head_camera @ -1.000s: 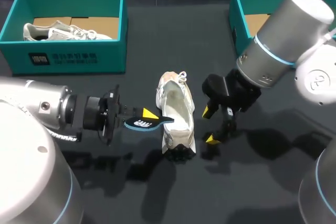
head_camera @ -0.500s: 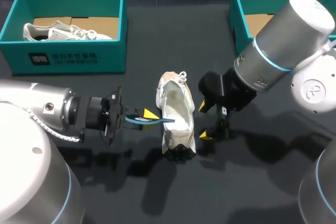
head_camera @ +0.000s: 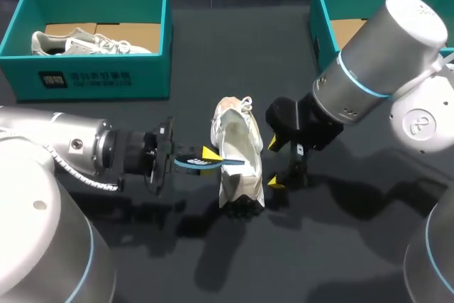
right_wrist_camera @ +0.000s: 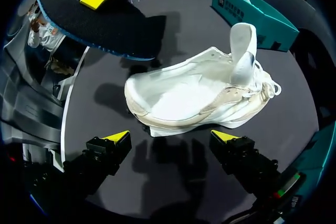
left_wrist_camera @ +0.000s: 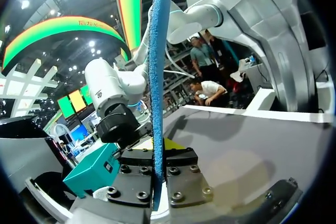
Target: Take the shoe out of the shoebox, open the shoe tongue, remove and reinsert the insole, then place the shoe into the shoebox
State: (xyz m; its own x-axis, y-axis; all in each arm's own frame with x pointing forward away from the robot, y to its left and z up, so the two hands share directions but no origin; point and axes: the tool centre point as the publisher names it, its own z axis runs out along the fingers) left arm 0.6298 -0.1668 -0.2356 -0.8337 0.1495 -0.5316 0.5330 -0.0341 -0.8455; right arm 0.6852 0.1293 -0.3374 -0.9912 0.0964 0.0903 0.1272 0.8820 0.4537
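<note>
Left wrist: left gripper (left_wrist_camera: 159, 148) clamps insole (left_wrist_camera: 158, 66), seen edge-on. Right wrist: right gripper (right_wrist_camera: 171, 136) fingers apart, just short of shoe (right_wrist_camera: 184, 95).

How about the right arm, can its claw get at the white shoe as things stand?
Probably yes. The right claw is open with the shoe just ahead of it and nothing between them. The insole in the left claw is on the shoe's far side, out of the way.
</note>
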